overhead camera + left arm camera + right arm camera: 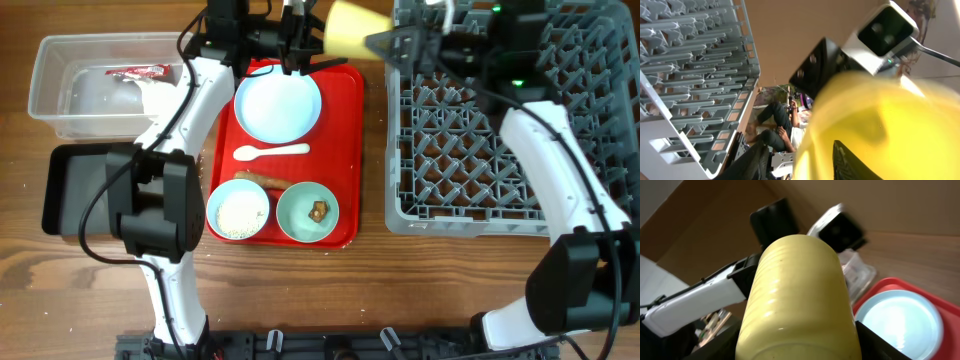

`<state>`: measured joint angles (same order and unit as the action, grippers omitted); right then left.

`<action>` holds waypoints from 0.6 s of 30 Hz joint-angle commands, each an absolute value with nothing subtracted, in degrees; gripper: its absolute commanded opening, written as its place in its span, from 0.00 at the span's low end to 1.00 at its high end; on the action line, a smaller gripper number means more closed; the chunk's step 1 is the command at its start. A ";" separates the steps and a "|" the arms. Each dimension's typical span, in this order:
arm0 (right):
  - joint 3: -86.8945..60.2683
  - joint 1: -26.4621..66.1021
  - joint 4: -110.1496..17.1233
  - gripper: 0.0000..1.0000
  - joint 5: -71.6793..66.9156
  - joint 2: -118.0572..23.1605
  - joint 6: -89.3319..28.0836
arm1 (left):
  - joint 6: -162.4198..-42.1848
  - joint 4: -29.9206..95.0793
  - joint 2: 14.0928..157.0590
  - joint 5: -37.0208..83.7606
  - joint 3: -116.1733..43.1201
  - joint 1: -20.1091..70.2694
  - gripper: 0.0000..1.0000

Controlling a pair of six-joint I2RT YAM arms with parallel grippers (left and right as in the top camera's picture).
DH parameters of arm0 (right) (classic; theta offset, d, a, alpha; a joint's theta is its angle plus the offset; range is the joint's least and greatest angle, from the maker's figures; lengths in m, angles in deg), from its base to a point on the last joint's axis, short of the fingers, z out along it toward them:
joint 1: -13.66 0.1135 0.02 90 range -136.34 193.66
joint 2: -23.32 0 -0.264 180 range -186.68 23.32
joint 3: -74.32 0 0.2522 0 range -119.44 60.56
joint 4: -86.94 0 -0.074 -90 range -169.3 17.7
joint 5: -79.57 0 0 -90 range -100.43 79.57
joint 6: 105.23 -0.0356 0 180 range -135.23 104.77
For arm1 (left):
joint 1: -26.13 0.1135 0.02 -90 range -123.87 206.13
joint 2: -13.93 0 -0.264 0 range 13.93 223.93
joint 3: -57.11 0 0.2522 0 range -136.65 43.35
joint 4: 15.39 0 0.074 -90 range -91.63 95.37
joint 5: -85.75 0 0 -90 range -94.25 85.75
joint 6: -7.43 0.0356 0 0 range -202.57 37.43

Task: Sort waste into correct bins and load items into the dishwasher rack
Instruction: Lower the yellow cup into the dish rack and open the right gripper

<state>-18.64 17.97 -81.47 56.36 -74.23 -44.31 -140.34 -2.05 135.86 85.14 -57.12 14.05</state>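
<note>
A small yellow cup (355,28) hangs in the air between both grippers, above the gap between the red tray and the dishwasher rack (470,150). My right gripper (388,42) is shut on the cup's base end (800,295), with a finger on each side (797,347). My left gripper (305,42) is at the cup's rim. In the left wrist view (805,147) one finger is inside the cup (890,130) and the other stands apart from its wall. The pale blue plate (277,105), white spoon (270,152), sausage stick (262,180) and two bowls (238,210) (308,213) sit on the tray.
The flat red tray (345,120) lies at centre. A clear tub (45,90) at far left holds a red-and-white wrapper (140,72) and a white napkin (110,95). A black tray (60,190) sits in front of it. One bowl holds white crumbs, the other a brown lump (318,210).
</note>
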 commanded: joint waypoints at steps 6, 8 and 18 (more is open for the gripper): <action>-18.66 10.26 -66.85 0.54 48.67 -74.80 -35.67 | -139.67 -2.34 134.35 86.06 -57.82 15.69 0.47; -18.88 8.95 -62.06 0.55 44.67 -74.37 -34.67 | -136.61 -2.34 134.35 86.10 -57.82 15.98 0.52; -37.26 8.57 -20.62 0.56 14.94 -70.54 -27.15 | -123.25 -2.32 134.37 82.49 -57.82 18.14 0.64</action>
